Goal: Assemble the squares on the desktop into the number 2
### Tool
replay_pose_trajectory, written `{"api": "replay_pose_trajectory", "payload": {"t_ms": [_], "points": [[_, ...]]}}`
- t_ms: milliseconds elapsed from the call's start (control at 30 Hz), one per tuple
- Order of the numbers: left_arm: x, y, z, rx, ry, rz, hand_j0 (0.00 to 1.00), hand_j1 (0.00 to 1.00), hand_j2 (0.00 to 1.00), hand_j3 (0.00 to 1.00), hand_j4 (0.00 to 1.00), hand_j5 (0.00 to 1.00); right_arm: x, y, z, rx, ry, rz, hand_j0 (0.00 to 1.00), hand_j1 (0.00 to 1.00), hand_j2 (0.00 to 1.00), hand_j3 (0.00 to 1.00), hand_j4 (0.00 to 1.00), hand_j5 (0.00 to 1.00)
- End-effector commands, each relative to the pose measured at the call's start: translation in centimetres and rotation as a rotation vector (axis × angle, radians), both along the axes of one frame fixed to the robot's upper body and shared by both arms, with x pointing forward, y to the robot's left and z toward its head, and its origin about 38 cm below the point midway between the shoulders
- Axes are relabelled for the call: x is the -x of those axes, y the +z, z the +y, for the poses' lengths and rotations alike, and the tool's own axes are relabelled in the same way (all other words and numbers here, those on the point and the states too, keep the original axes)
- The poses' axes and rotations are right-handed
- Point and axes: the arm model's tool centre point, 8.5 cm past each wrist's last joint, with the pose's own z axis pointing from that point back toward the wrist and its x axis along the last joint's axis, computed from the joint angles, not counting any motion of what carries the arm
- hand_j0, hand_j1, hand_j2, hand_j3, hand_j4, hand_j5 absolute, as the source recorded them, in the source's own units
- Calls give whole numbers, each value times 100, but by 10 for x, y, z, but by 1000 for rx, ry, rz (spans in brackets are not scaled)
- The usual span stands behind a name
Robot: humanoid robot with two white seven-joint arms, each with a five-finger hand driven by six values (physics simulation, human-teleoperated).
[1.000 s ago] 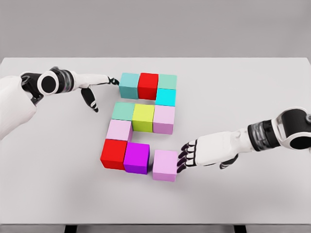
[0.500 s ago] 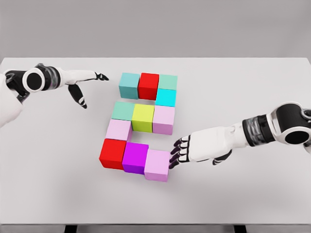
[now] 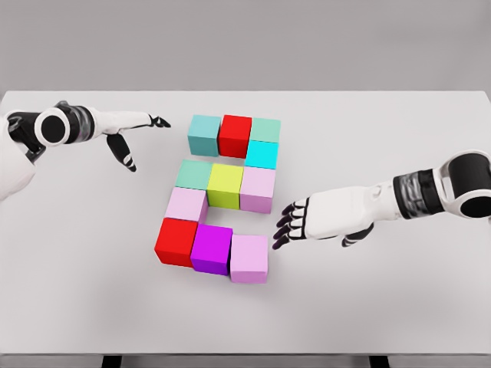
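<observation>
Since the earlier frames, the right hand (image 3: 295, 224) is drawing back from the pale pink block (image 3: 249, 258) it was pushing: that block is now sitting flush against the purple block (image 3: 212, 249), and a small gap is showing between it and the dark fingertips (image 3: 281, 230). That hand is lying open, its fingers spread and slightly bent, pointing left toward the blocks and holding nothing. Its white forearm is reaching in from the right edge, angled a little downward toward the hand, palm facing the blocks.

Across the white table (image 3: 399, 138), the left hand (image 3: 134, 126) is hovering near the upper left, well clear of the blocks. Its fingers are stretching out together toward the teal block (image 3: 204, 135) without touching it, while the thumb is hanging down, relaxed and empty. It is staying where it was half a second ago.

Between the hands, the blocks are forming three rows. In the top row, the teal block, a red block (image 3: 235, 136) and a green block (image 3: 265, 129) are sitting side by side, with a cyan block (image 3: 261, 154) just below the green one. In the middle row, a second green block (image 3: 195, 175), a yellow-green block (image 3: 225, 186) and a pink block (image 3: 258, 188) are touching one another. Another pink block (image 3: 186, 205) is sitting under the left end of that row. In the bottom row, a second red block (image 3: 177, 241), the purple block and the pale pink block are lining up together.
</observation>
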Motion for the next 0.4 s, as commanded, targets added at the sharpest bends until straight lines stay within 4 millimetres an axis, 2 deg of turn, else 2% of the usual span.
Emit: {"api": "replay_pose_trajectory", "payload": {"t_ms": [0,33,67,100,167,233,367], "points": [[0,1,1,1,3,-1,100,100,100,100,100,100,-1,2,-2,-3,-7,-1,100,100,100,100,100,100],[0,0,1,1,3,0,100,100,100,100,100,100,-2,5,-8,5,-22,-8,100,100,100,100,100,100],[0,0,1,1,5,1,100,100,100,100,100,100,-10,21,-28,3,-78,-51,100,100,100,100,100,100],[0,0,1,1,5,1,100,100,100,100,100,100,-14,32,-39,-15,-114,-66,100,100,100,100,100,100],[0,0,2,6,7,3,100,100,100,100,100,100,-24,39,-63,-61,-206,-34,100,100,100,100,100,100],[1,1,8,1,14,2,100,100,100,100,100,100,-27,38,-69,-66,-232,-25,100,100,100,100,100,100],[1,1,9,0,17,2,100,100,100,100,100,100,-28,39,-70,-67,-235,-25,100,100,100,100,100,100]]}}
